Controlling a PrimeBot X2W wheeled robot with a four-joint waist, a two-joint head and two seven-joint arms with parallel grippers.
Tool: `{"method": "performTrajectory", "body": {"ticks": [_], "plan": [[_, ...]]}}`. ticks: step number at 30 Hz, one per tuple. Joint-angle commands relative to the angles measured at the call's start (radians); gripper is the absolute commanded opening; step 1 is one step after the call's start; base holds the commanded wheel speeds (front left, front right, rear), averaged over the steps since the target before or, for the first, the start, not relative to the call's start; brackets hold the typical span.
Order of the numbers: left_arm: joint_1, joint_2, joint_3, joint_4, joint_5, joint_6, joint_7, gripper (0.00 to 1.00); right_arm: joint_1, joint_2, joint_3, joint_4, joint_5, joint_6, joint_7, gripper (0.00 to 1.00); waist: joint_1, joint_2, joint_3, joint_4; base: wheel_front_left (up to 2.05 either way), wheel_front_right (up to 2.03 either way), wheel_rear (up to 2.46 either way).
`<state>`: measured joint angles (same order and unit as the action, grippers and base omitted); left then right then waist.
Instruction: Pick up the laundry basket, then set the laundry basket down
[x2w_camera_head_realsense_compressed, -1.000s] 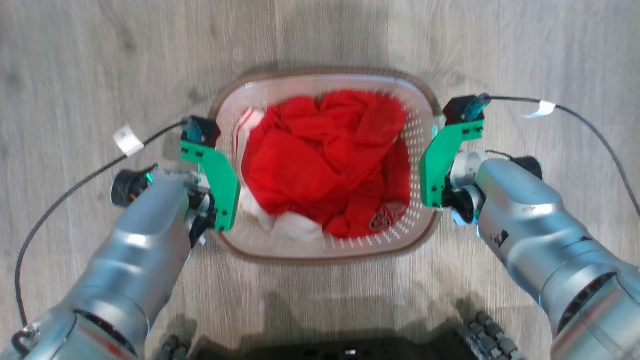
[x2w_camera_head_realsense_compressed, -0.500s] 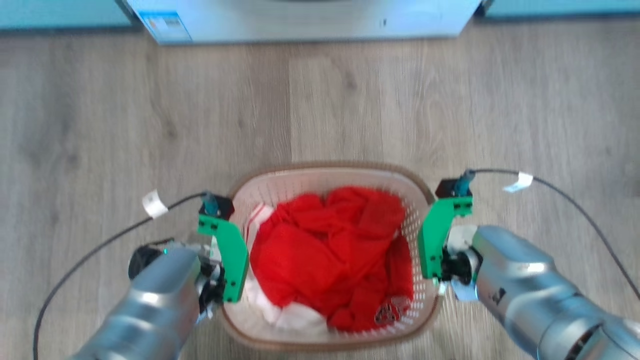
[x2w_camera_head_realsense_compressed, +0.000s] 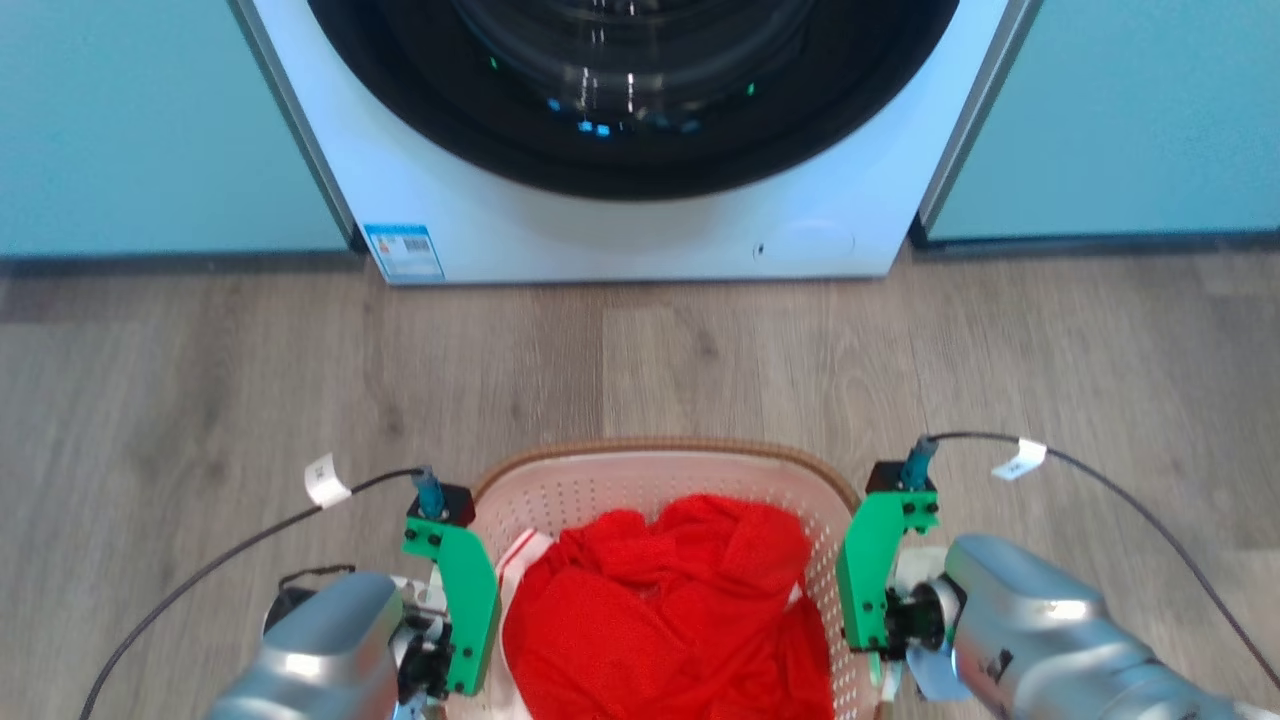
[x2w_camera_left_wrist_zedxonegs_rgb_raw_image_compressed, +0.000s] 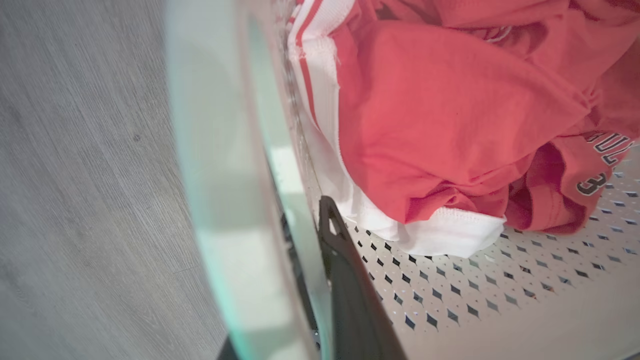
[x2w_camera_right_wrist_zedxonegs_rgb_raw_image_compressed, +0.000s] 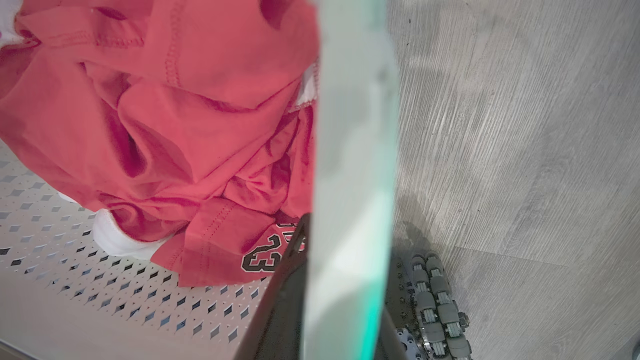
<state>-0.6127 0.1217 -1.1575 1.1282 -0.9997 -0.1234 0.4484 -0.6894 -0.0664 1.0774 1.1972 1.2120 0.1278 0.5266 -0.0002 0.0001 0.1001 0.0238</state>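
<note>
My head camera has swung up since 1 s ago: the washer now shows at the top, and the basket stays low between my arms. My left tool and right tool each pinch its rim, so I judge it lifted. The red shirt reads "23"; the washer's sticker is illegible.

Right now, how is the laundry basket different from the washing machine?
The laundry basket is small, the washing machine much bigger. The basket's walls are full of little holes; the machine's front is smooth. The basket is open on top with red clothes inside; the machine has a dark round door. Both are whitish.
</note>
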Motion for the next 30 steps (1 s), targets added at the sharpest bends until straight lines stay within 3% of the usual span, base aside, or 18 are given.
{"method": "performTrajectory", "body": {"ticks": [1, 15, 30], "plan": [[-0.018, 0.019, -0.003, -0.027, -0.007, -0.007, 0.005, 0.0, 0.006, 0.016, 0.011, -0.026, 0.011, 0.003, 0.003, 0.0, 0.0002, -0.0001, -0.054, 0.013, 0.0, 0.0, 0.0], [0.018, 0.024, -0.062, -0.054, -0.095, -0.007, 0.056, 0.0, 0.039, 0.016, 0.05, -0.045, 0.052, 0.003, 0.031, 0.0, 0.0002, -0.0001, -0.174, 0.03, 0.0, 0.0, 0.0], [0.013, 0.023, -0.098, -0.057, -0.127, -0.007, 0.071, 0.0, 0.039, 0.016, 0.091, -0.048, 0.086, 0.003, 0.024, 0.0, 0.0002, -0.0001, -0.209, 0.039, 0.0, 0.0, 0.0]]}}
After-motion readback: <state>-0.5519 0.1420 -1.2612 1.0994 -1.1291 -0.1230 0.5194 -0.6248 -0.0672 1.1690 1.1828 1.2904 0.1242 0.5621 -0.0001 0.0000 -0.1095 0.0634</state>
